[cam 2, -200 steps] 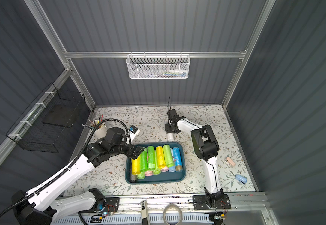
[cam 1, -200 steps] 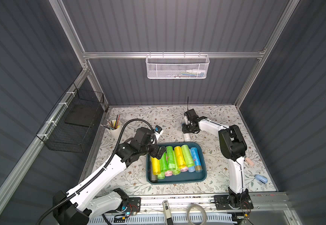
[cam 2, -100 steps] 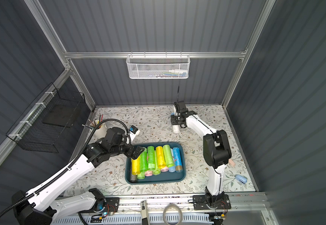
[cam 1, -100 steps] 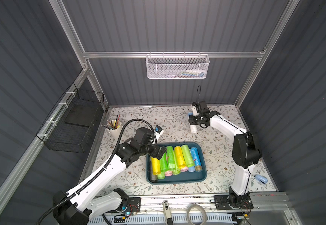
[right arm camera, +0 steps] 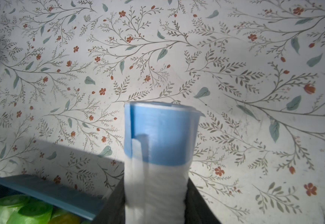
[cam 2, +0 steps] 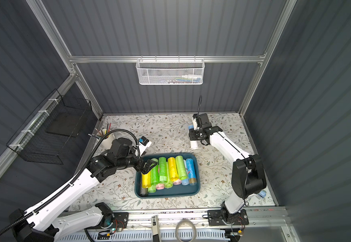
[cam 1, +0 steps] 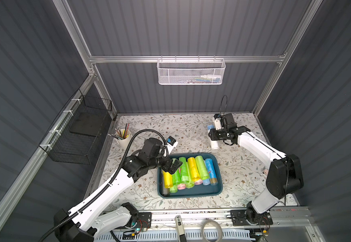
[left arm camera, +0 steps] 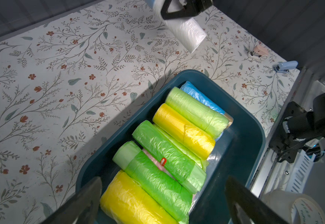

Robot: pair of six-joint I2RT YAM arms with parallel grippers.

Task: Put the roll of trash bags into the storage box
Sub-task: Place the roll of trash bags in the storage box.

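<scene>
- Right tool (cam 1: 212, 135): you see it clamped on the white, blue-ended roll of trash bags (cam 1: 214, 144), upper right of centre, outside the storage box (cam 1: 191, 192).
- Left tool (cam 1: 173, 165): jaws wide, empty, above the box's left end.
- Box, mid-frame: coloured rolls (cam 1: 191, 169) inside.

A white mesh basket (cam 1: 191, 72) hangs on the back wall and a black wire basket (cam 1: 76, 134) on the side wall. The floral tabletop (cam 1: 149, 125) carries a cup of pencils (cam 1: 124, 137) (near the wire basket), a small pink gadget (left arm camera: 258, 52) and a blue stapler (left arm camera: 286, 66).
</scene>
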